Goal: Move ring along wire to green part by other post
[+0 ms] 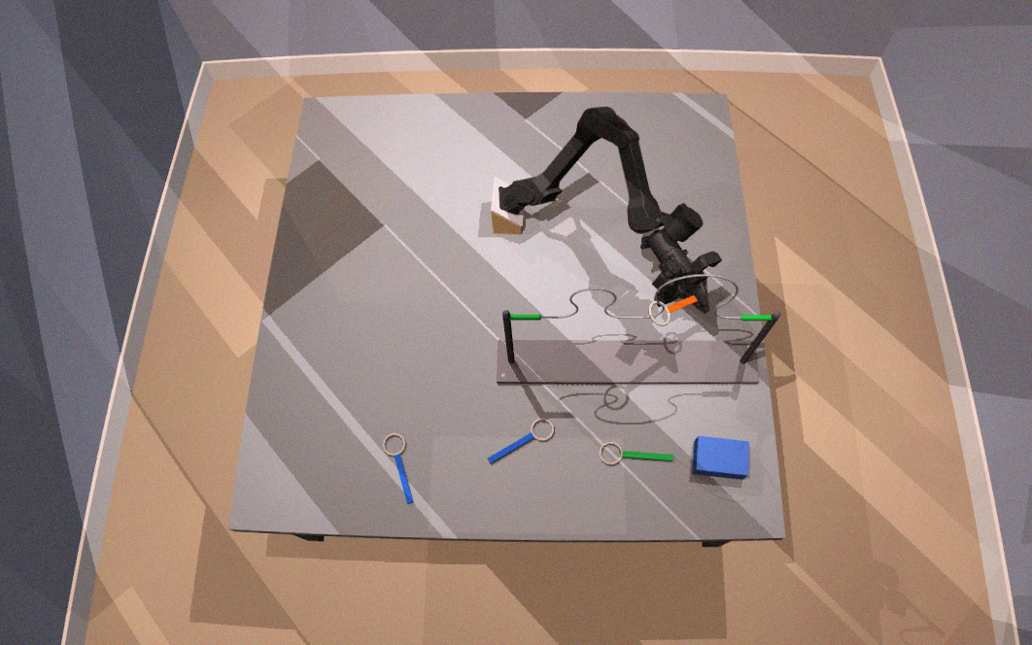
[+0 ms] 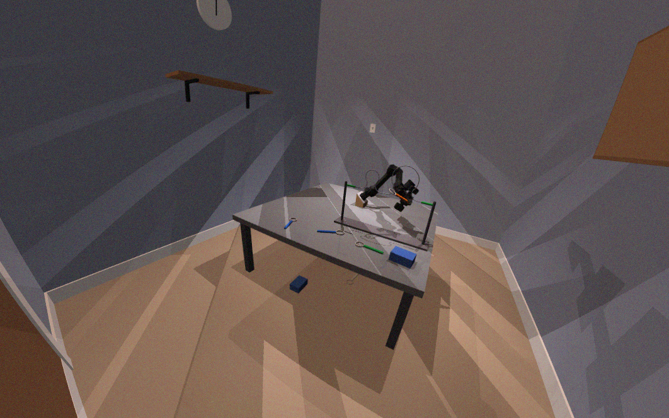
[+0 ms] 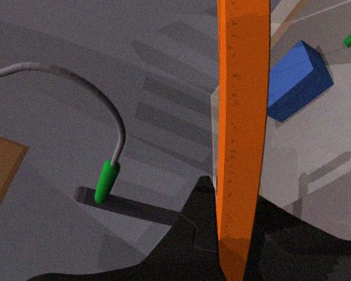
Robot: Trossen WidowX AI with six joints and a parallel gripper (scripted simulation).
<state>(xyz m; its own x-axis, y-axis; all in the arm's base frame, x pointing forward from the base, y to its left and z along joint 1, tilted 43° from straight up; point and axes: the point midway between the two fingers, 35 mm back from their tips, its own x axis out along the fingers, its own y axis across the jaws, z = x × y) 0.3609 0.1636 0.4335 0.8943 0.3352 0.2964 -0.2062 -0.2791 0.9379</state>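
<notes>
My gripper [image 1: 699, 299] [image 3: 212, 184] is shut on the orange handle [image 1: 681, 304] [image 2: 402, 197] [image 3: 244, 106]. The handle slants from the gripper down-left to the pale ring [image 1: 650, 308] in the top view. The ring is around the grey wire [image 1: 594, 289] at the left foot of its large loop; whether it touches the wire cannot be told. One green part [image 1: 525, 317] [image 2: 350, 185] is by the left post [image 1: 508, 340] [image 2: 343, 203]. The other green part [image 1: 756, 318] [image 2: 427, 203] [image 3: 107, 182] is by the right post [image 1: 760, 340] [image 2: 429, 223]. The ring is outside the wrist view.
The large wire loop [image 3: 91, 85] rises close to my gripper. The posts stand on a flat base [image 1: 560, 364]. In front lie two blue-handled rings [image 1: 403, 479] [image 1: 510, 448], a green-handled ring [image 1: 648, 456] and a blue block [image 1: 722, 457] [image 2: 402, 256] [image 3: 293, 76].
</notes>
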